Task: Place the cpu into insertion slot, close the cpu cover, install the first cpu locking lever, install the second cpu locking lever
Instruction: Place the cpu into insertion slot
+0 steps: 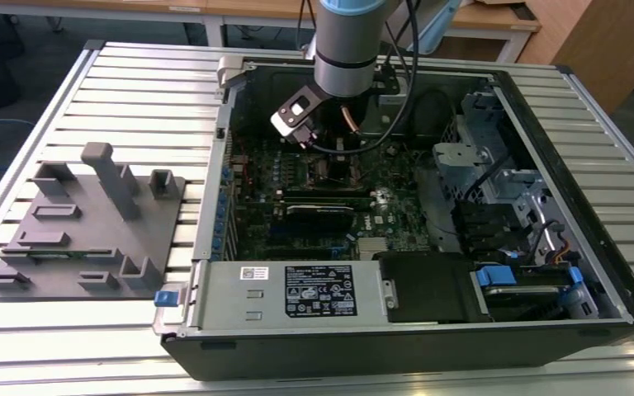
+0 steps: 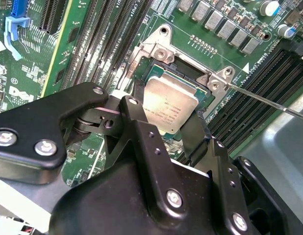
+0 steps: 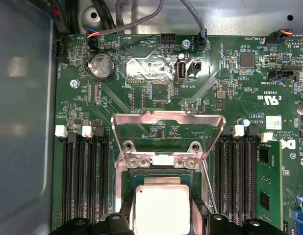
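Observation:
The cpu (image 2: 169, 104) is a small square chip with a pale silver face, seen as the cpu (image 3: 162, 208) in the first wrist view. It sits in or just over the insertion slot (image 2: 192, 73), level with the slot's rim (image 3: 123, 196). My gripper (image 2: 166, 120) has its black fingers (image 2: 137, 115) against two opposite edges of the chip, shut on it. The cpu cover (image 3: 168, 120) stands swung up behind the slot. A thin locking lever (image 2: 269, 102) sticks out beside the slot. In the exterior view my gripper (image 1: 333, 157) hangs low inside the open computer case.
Long black memory slots (image 3: 85, 181) flank the socket on both sides. A labelled power supply box (image 1: 306, 289) fills the case's near edge, and a drive cage (image 1: 482, 165) stands at the exterior view's right. A grey fixture (image 1: 86, 223) lies on the slatted table at the left.

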{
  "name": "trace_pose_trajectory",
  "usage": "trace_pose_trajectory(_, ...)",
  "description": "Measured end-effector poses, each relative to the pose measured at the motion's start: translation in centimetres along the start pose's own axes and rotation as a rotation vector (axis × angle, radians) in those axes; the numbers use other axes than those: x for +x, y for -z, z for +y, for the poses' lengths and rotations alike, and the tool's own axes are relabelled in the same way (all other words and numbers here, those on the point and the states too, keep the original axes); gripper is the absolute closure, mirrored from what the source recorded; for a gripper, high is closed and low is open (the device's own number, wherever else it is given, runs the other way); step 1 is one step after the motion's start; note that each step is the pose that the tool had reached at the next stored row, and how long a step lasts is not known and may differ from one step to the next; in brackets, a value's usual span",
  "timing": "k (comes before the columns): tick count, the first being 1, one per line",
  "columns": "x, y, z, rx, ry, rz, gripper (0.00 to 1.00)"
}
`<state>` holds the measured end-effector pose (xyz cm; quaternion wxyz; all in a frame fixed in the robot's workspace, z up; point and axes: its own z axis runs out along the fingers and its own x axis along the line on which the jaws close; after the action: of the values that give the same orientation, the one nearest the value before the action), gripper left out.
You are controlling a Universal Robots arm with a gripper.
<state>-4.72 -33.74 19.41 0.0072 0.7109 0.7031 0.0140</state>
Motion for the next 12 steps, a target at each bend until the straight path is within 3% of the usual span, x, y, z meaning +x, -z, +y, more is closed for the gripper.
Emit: trace_pose_trajectory(12,0.06,-0.08,-0.01,0.0000,0.000,0.0000,0.46)
